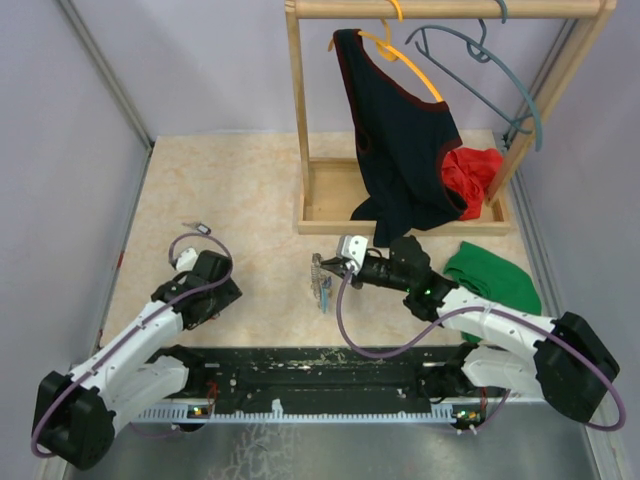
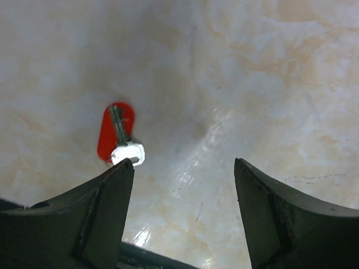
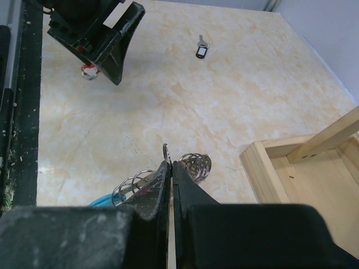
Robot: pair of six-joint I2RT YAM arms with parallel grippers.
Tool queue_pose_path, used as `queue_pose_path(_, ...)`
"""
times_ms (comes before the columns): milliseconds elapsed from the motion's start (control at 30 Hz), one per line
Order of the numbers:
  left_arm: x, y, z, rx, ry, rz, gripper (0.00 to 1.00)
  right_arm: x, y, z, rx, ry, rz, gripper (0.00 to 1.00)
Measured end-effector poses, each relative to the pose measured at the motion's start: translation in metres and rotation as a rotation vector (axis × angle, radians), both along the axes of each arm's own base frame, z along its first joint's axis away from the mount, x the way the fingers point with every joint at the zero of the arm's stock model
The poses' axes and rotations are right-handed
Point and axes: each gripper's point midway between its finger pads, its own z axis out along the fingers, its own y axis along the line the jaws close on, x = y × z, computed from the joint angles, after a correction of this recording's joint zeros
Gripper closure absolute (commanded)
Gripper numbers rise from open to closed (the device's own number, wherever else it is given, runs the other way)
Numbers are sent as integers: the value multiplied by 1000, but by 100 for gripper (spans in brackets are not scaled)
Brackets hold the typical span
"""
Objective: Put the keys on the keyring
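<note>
In the left wrist view my left gripper (image 2: pixel 184 162) hangs open just above the marble table, nothing between its fingers. A red-headed key (image 2: pixel 116 133) lies flat by its left fingertip (image 2: pixel 126 168), apart from the pads. From the right wrist that same key (image 3: pixel 88 71) shows beside the left gripper (image 3: pixel 109 42), and a black-headed key (image 3: pixel 201 50) lies farther back. My right gripper (image 3: pixel 171 163) is shut on a wire loop of the keyring (image 3: pixel 196 166), whose light-blue section (image 3: pixel 104 199) trails left. From above, the right gripper (image 1: pixel 345 255) holds the keyring (image 1: pixel 322 280) mid-table; the black key (image 1: pixel 203 228) sits beyond the left gripper (image 1: pixel 200 275).
A wooden clothes rack (image 1: pixel 330 205) stands at the back right with a black top (image 1: pixel 400 140) on an orange hanger and an empty grey-blue hanger (image 1: pixel 500 70). Red cloth (image 1: pixel 472 172) lies in its base. Green cloth (image 1: pixel 495 275) lies beside the right arm.
</note>
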Motion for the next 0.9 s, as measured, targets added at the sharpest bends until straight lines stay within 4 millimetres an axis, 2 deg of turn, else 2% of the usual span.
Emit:
queue_pose_path(133, -19, 8, -6, -20, 58, 109, 24, -4, -1, 0, 13, 3, 7, 100)
queue_pose_path(333, -32, 16, -10, -38, 99, 212, 33, -10, -6, 6, 36, -11, 9, 100)
queue_pose_path(500, -36, 26, -19, 2, 148, 268, 46, -12, -6, 13, 51, -27, 10, 100)
queue_pose_path(633, -37, 35, -24, 31, 176, 301, 52, -13, -6, 15, 55, -32, 10, 100)
queue_pose_path(900, -29, 44, -22, 30, 155, 328, 66, -13, -6, 15, 56, -33, 7, 100)
